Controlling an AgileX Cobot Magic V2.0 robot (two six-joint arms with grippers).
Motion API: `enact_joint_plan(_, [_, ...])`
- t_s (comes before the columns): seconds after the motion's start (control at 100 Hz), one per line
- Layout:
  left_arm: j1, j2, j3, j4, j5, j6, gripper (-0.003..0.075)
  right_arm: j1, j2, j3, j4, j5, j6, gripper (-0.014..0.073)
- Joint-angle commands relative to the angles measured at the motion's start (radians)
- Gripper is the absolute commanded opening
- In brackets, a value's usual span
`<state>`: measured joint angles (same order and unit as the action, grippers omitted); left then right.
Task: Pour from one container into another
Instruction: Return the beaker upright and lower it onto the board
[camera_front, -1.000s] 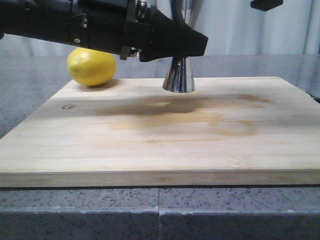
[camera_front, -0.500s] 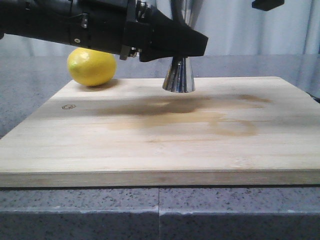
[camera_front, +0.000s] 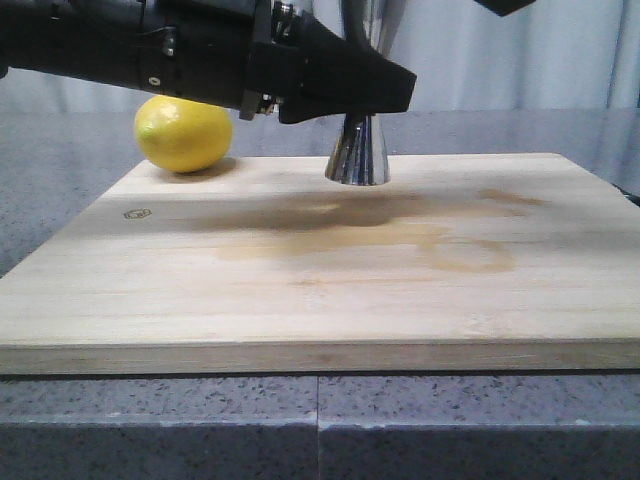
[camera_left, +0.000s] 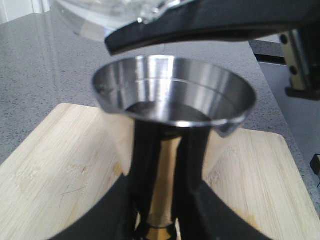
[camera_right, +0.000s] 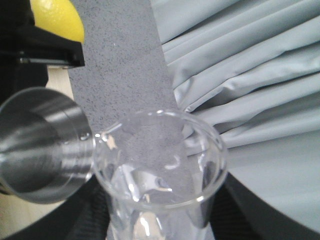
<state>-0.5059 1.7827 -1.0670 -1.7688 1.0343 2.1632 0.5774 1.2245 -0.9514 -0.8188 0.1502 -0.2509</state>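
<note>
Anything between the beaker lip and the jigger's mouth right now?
Nothing visible. In the right wrist view the beaker has its pouring lip right at the rim of the jigger. The left wrist view shows the jigger's cup open, with only the beaker and the right gripper's finger above it.

Pale wooden board, streaked with darker brown stains. Bright yellow lemon. Mirror-bright steel jigger with a gold waist. Clear glass beaker. Black left end effector. Speckled grey tabletop; pale grey-blue pleated curtain.
</note>
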Motion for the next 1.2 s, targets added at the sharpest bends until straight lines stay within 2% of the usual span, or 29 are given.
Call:
enact_joint_plan(0.0, [-0.007,-0.043,-0.03,-0.077,0.069,-0.006,0.0114,-0.002,-0.023,-0.038,0.037,-0.043,0.039,0.0332])
enact_joint_plan(0.17, [-0.007,-0.043,-0.03,-0.077,0.069,-0.006,0.0114,-0.005,-0.023,-0.038,0.125,-0.036,0.054,0.0332])
enact_joint_plan(0.31, [-0.007,-0.043,-0.03,-0.077,0.069,-0.008,0.0114,-0.052,-0.028,-0.038,0.193,-0.046,0.072,0.0332])
enact_joint_plan(0.48, [-0.007,-0.043,-0.03,-0.077,0.069,-0.008,0.0114,-0.131,-0.059,-0.038,0.336,-0.08,0.072,0.0332])
enact_joint_plan(0.74, [-0.007,-0.043,-0.03,-0.077,0.069,-0.008,0.0114,-0.174,-0.08,-0.008,0.541,-0.11,0.072,0.0332])
enact_joint_plan(0.99, [-0.007,-0.043,-0.03,-0.077,0.069,-0.008,0.0114,-0.223,-0.08,0.124,0.742,-0.275,0.072,0.0332])
enact_joint_plan(1.19, [-0.007,-0.043,-0.03,-0.077,0.069,-0.014,0.0114,-0.223,-0.08,0.233,0.844,-0.409,0.072,0.0332])
